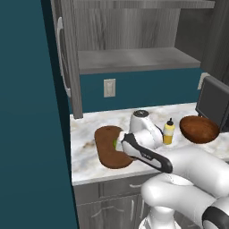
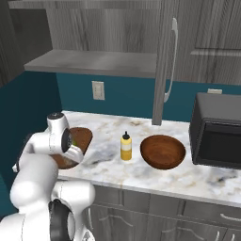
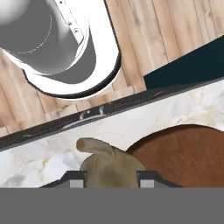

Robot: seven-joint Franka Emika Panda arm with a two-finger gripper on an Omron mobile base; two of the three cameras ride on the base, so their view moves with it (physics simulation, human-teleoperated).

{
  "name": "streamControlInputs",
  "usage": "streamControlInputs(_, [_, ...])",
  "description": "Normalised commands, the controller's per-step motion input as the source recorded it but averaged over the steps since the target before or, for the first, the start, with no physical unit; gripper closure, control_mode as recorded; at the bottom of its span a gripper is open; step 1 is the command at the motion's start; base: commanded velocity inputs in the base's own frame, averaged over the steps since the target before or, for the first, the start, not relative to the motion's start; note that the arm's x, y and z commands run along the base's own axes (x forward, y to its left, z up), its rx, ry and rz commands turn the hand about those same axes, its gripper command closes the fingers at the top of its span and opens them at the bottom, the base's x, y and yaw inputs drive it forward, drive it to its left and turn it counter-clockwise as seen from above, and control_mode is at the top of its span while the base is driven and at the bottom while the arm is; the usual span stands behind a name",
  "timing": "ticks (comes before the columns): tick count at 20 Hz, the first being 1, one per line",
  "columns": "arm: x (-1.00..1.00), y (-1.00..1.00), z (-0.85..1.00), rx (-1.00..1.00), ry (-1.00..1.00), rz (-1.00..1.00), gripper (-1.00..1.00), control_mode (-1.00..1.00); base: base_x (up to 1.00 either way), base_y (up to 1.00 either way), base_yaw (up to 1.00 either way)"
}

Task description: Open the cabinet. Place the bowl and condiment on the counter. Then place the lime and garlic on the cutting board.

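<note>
Cabinet [image 1: 71, 53] door open; bowl [image 2: 163, 151] and condiment [image 2: 125, 146] stand on the counter [image 2: 141, 174] right of the cutting board [image 1: 109, 150]. Lime [image 1: 117, 144] sits on the board, beside the hand [image 3: 108, 181]. Hand grasps the garlic [image 3: 107, 164] just over the board's edge. Step in hand: placing garlic. Next move calls for setting it squarely on the board, then releasing.

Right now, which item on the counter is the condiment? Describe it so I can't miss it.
On the white marble counter, look between the dark cutting board and the wooden bowl. The condiment stands upright there: a small yellow squeeze bottle with a black pointed cap.
</note>
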Motion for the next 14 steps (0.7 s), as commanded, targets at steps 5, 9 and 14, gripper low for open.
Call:
streamControlInputs(5, [0.35, 0.18, 0.00, 0.00, 0.00, 0.00, 1.00, -1.00, 0.00, 0.00, 0.00])
streamControlInputs(9, [0.34, 0.18, 0.00, 0.00, 0.00, 0.00, 1.00, -1.00, 0.00, 0.00, 0.00])
streamControlInputs(14, [0.22, 0.23, -0.07, 0.00, 0.00, 0.00, 1.00, -1.00, 0.00, 0.00, 0.00])
